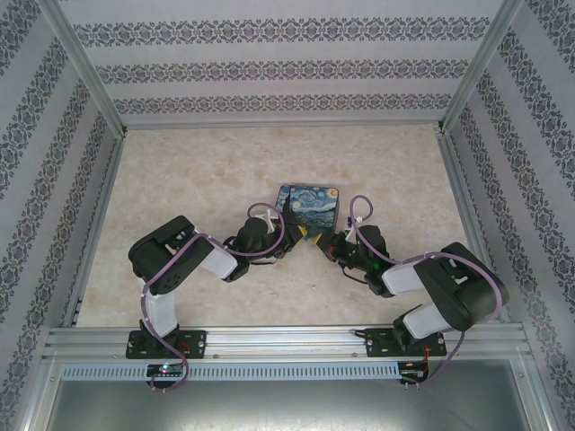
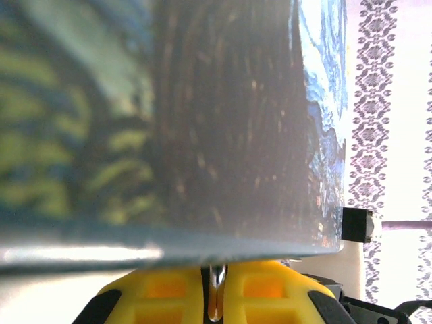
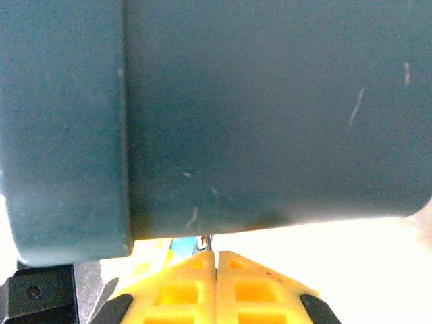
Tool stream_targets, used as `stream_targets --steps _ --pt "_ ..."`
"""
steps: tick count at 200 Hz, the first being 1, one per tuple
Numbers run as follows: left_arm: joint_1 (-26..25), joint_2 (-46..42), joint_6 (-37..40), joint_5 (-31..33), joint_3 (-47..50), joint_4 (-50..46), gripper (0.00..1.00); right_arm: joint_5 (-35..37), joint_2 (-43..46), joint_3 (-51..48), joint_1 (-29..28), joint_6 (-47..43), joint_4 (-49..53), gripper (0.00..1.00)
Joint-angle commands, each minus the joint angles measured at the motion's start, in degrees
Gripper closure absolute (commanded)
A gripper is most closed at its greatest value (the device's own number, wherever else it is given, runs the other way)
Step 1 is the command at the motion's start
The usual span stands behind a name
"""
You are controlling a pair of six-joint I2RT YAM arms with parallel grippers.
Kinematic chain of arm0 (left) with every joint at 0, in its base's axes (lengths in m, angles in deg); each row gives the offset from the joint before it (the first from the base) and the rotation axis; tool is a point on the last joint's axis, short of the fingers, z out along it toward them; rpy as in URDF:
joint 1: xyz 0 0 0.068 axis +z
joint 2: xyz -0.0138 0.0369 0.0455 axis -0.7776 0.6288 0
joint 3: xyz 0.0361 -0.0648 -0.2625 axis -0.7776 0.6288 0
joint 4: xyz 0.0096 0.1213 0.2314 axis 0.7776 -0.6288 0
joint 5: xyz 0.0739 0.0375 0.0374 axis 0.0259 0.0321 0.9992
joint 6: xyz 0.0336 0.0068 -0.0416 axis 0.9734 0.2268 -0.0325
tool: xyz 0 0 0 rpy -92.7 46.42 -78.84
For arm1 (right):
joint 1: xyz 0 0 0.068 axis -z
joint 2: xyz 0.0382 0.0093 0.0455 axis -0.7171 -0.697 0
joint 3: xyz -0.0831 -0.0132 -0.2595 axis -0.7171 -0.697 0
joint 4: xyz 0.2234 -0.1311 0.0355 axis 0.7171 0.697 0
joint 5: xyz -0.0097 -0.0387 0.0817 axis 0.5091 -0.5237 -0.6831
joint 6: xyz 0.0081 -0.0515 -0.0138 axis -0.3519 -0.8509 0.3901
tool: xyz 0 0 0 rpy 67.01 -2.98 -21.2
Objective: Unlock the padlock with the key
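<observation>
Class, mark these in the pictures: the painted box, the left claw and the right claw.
painted box (image 1: 310, 202), top view, its painted top face.
left claw (image 2: 214, 282), left wrist view, between its yellow fingertips.
right claw (image 3: 216, 260), right wrist view, between its yellow fingertips.

From my overhead feed: a square starry-night print box (image 1: 310, 203) sits mid-table on the beige marbled tabletop (image 1: 198, 171), with floral-striped wallpaper walls (image 1: 269, 63) and aluminium frame rails (image 1: 269, 339) surrounding it.

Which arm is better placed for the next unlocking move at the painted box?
Left, tentatively. The left end effector is shut on a thin metal sliver, possibly the key, at the edge of the painted box. The right end effector is also shut; what it pinches is unclear.
</observation>
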Motion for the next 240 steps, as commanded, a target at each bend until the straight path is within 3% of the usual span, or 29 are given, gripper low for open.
stream_targets --steps 1,65,198,240 --pt "-0.06 1.36 -5.47 -2.66 0.41 6.65 1.00 -2.63 -0.33 2.38 0.33 -0.13 -5.69 1.00" --pt "-0.10 1.64 -10.56 -2.70 0.07 10.19 1.00 -4.12 -1.79 3.13 1.27 0.22 -8.14 1.00" --pt "-0.06 1.54 -9.45 -4.00 -0.60 7.82 1.00 -7.09 -6.26 4.23 5.43 4.16 -15.88 1.00" --pt "-0.06 1.46 -9.97 -4.84 -1.18 7.06 1.00 -8.71 -7.00 4.93 5.49 -0.48 -16.04 1.00"
